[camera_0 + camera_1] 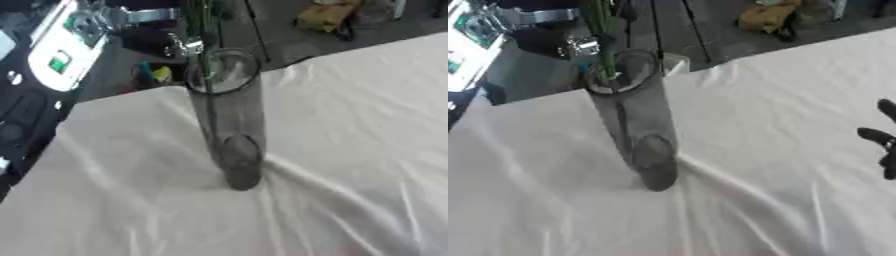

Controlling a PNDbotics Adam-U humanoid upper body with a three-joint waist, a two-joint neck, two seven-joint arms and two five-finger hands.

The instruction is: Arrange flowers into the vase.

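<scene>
At the upper left of the frame is a white part of my left arm, with green patches (66, 47). My left hand shows in both eye views.

Just left of centre stands the vase (229, 120), a tall clear smoky-grey glass cylinder. Its base rests on the white cloth (131, 200) that covers the counter (798, 100), and its round open mouth sits near the counter's far edge, toward the upper middle of the frame. The cloth is rumpled, with a raised fold running from the vase's base down toward the lower right. Green flower stems (203, 30) rise out of the vase's mouth and leave the frame at the top; I cannot see any blossoms, since the stems are cut off by the upper edge.

Toward the upper right, on the floor past the counter, lies a yellowish-brown bundle (770, 16).

At the far right edge of the right eye view, about mid-height, my right hand (883, 142) barely enters: only a few dark fingertips show over the cloth, spread apart from one another and holding nothing. They are well apart from the vase.
</scene>
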